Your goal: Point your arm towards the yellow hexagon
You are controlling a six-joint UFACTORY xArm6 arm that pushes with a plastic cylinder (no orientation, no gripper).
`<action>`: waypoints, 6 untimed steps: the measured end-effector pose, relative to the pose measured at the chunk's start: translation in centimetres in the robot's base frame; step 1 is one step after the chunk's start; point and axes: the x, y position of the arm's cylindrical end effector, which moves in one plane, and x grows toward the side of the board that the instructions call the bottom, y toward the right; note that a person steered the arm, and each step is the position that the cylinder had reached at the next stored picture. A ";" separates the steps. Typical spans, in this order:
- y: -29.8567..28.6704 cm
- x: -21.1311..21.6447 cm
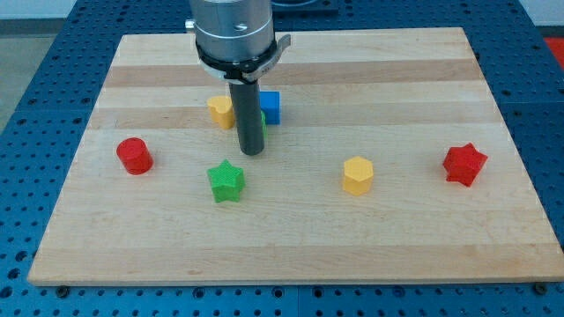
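Note:
The yellow hexagon (358, 174) stands on the wooden board (291, 238), right of centre. My tip (252, 152) is left of it and a little higher in the view, well apart from it. The tip sits just below a yellow block (220, 111) and a blue cube (270, 106), with a bit of a green block (263, 120) showing behind the rod. A green star (226, 180) lies just below and left of the tip.
A red cylinder (134, 155) stands at the view's left. A red star (464, 164) stands at the view's right. The board's edges border a blue perforated table (35, 132).

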 end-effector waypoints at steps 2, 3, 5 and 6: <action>9.6 -5.6; 15.3 -4.3; 19.0 2.4; 17.5 5.4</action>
